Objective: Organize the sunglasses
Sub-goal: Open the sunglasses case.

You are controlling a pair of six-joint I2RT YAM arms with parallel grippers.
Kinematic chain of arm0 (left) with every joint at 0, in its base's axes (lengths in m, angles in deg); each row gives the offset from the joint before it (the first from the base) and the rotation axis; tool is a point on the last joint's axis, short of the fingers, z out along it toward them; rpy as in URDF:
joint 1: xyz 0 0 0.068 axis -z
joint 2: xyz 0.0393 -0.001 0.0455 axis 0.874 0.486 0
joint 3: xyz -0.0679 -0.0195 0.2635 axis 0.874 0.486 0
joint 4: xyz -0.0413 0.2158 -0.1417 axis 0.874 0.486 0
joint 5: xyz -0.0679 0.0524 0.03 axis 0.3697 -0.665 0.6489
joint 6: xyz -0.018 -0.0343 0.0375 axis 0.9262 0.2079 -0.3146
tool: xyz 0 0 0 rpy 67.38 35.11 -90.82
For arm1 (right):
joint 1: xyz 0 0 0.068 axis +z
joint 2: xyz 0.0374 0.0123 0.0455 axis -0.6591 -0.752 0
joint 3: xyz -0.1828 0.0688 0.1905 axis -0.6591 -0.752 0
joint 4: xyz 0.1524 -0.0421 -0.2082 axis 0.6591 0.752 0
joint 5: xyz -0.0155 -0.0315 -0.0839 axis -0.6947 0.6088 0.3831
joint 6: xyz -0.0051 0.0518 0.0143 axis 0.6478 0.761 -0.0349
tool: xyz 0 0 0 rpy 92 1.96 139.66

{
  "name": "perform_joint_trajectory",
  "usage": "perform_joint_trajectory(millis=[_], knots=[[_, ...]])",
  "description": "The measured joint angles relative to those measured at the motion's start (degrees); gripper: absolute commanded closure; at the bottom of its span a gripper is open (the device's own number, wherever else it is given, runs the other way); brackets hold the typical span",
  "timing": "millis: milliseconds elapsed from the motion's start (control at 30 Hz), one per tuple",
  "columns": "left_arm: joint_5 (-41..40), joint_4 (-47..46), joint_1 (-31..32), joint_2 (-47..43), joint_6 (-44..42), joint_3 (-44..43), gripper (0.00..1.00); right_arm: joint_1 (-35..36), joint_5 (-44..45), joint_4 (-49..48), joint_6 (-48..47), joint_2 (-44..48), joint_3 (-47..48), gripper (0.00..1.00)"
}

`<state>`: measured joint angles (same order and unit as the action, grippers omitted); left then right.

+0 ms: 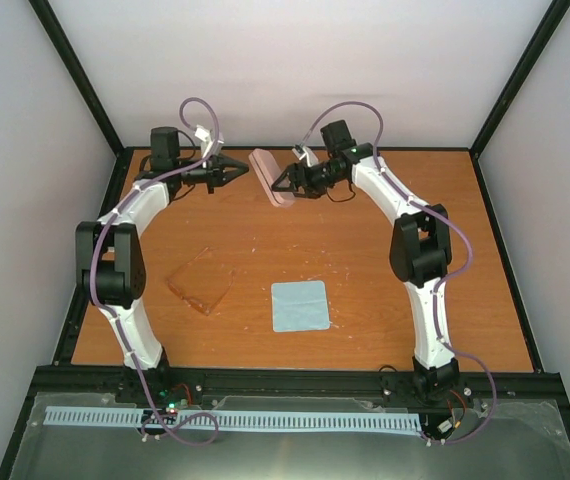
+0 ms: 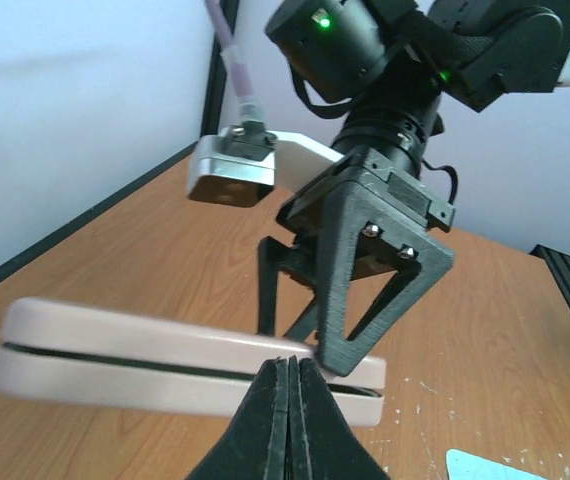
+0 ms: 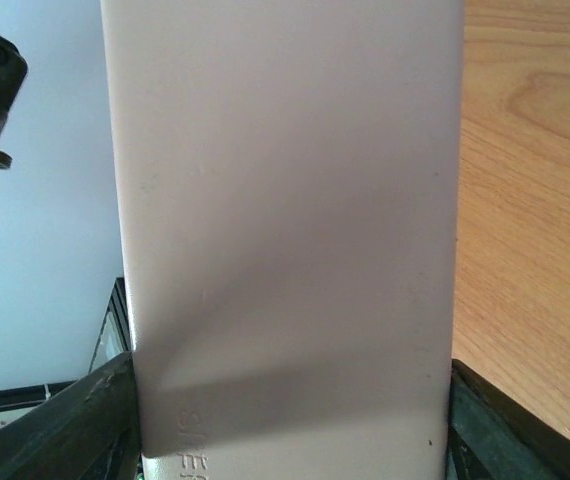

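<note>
**Case clamped in right claw; sunglasses lying loose on the table**

Wooden table: orange-brown top, carrying the cloth and the sunglasses.

Left arm and right arm: both reach to the far side of the table, their wrists turned inward toward each other.

Blue cloth: light blue, square, flat on the table near the front, about midway between the two arm bases.

Sunglasses: see-through amber-brown pair, resting on the table left of the cloth and beside the left arm's elbow. They are well apart from both claws and from the case.

Pink case: oblong and rounded, closed, with a dark seam showing along its length in the left wrist view. It is held tilted in the air at the far centre.

Right gripper: fingers clamped across the case, one on each long narrow side.

Left gripper: fingers pressed together with nothing between them, tips pointing at the case. Contact cannot be confirmed.
</note>
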<state>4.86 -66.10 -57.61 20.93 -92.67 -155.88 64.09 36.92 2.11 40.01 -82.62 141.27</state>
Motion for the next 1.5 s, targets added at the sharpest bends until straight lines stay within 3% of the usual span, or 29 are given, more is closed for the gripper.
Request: perform_joint_trajectory(millis=[600, 1500], knots=[[1.68, -4.20, 2.47, -0.13, 0.55, 4.17, 0.99, 1.90, -3.17, -5.18, 3.89, 0.00, 0.74, 0.97], [-8.96, -4.24, 2.51, 1.70, -6.45, 8.70, 0.99, 0.70, -4.20, -5.51, 5.62, 0.02, 1.60, 0.97]])
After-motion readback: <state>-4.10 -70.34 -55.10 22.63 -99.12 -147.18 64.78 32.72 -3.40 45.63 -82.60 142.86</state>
